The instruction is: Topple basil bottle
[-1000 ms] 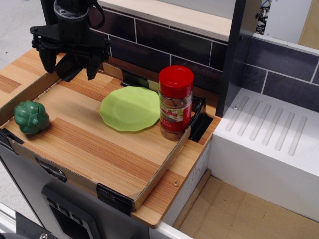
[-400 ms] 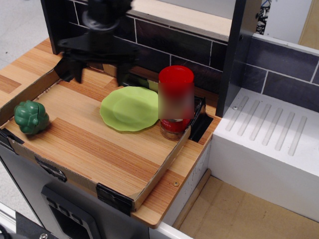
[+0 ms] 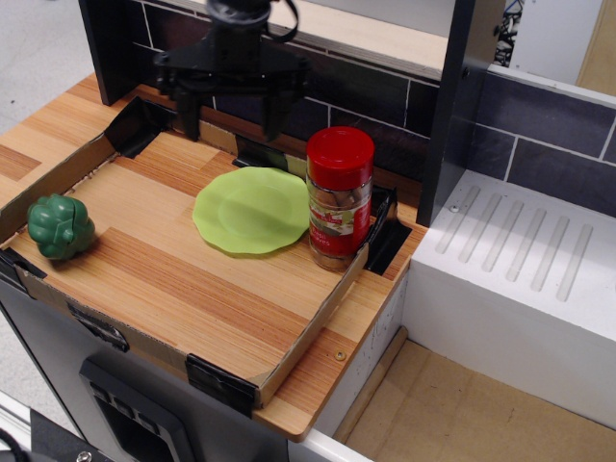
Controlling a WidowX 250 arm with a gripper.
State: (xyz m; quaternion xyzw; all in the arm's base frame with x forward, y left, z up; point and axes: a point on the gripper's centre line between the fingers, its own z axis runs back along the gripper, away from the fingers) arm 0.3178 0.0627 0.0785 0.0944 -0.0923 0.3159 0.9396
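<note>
The gripper (image 3: 233,108) hangs above the back edge of the tray, fingers spread wide and holding nothing, one dark finger (image 3: 192,106) on one side and its partner toward the bottle's side. It sits high, behind the green plate (image 3: 252,209) and a little off to the side of the basil bottle (image 3: 339,197), well apart from the red cap. The bottle stands upright at the tray's far corner, base just beside the plate's rim and close against the low tray wall (image 3: 310,327). Now, how to knock it over cleanly: a shove high up, at the cap or just under it, should tip a tall jar like this far more readily than a push near the base, which would likely only slide it. The open wood of the tray lies toward the front, so a push from behind looks the safest direction. Pushing it sideways risks sending it over the low wall and off toward the white drainer (image 3: 525,265). The fingers must clear the plate on the way across. The green toy vegetable (image 3: 60,227) sits well out of the way at the tray's other end.
</note>
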